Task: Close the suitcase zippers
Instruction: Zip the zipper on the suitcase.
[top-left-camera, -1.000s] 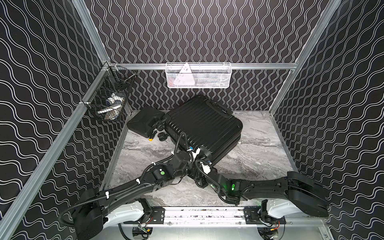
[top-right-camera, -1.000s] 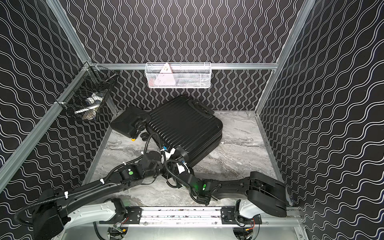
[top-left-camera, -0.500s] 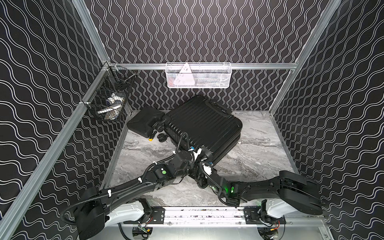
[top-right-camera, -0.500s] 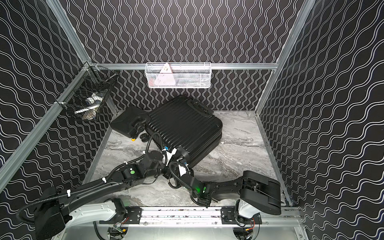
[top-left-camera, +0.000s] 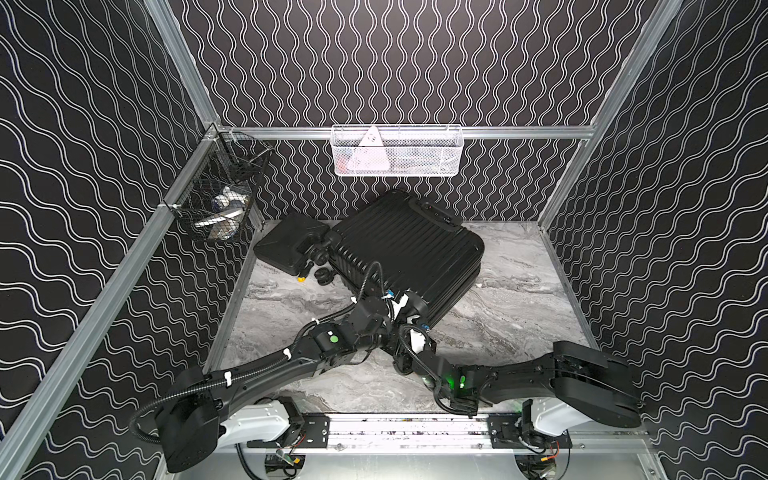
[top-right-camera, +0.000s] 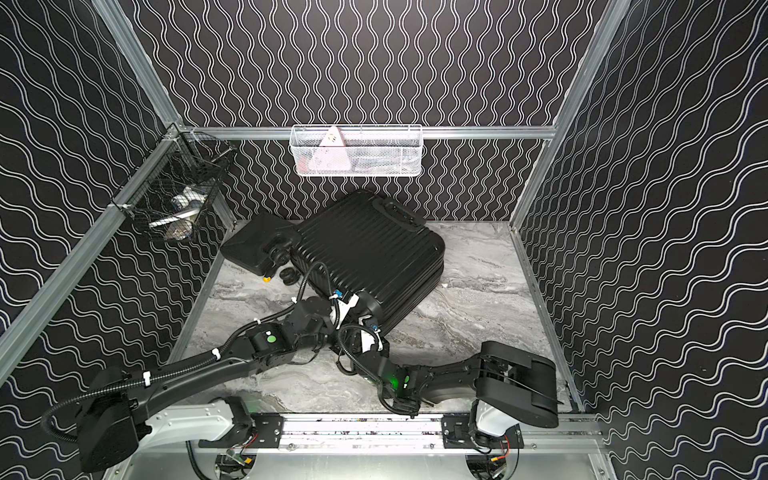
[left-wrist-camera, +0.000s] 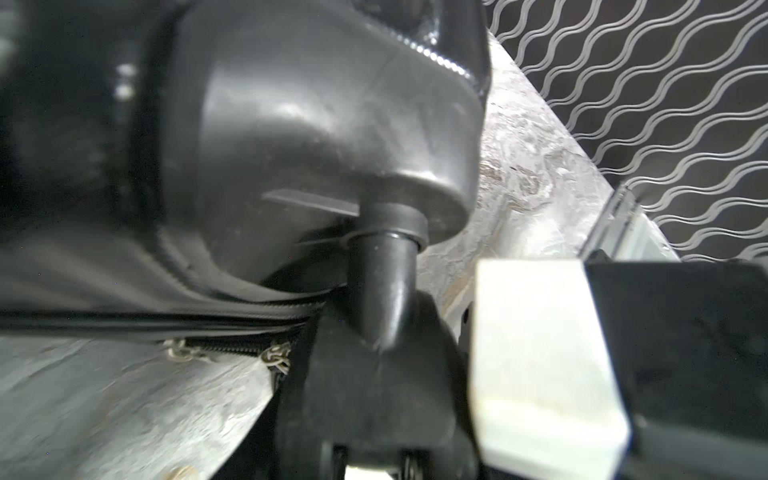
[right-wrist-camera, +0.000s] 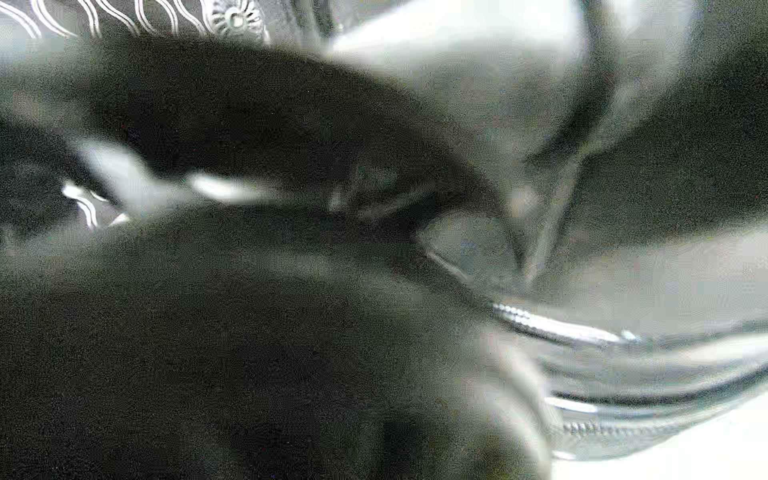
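One suitcase (top-left-camera: 409, 249) lay flat on table (top-left-camera: 519, 311), shells together, near corner right at both sets of fingers. Left gripper (top-left-camera: 405, 307): one white finger (left-wrist-camera: 540, 357) seen beside wheel post (left-wrist-camera: 382, 291); apart or clamped, could not tell. Right gripper (top-left-camera: 419, 329): fingers together, view too blurry to show on what. Zip (left-wrist-camera: 166, 320) ran close to left finger, two chain pulls (left-wrist-camera: 274, 357) by it. One small case (top-left-camera: 291, 245), white basket (top-left-camera: 397, 151), black basket (top-left-camera: 216, 203): far behind fingers. Card (top-left-camera: 368, 156) in white basket: marks too small to read.
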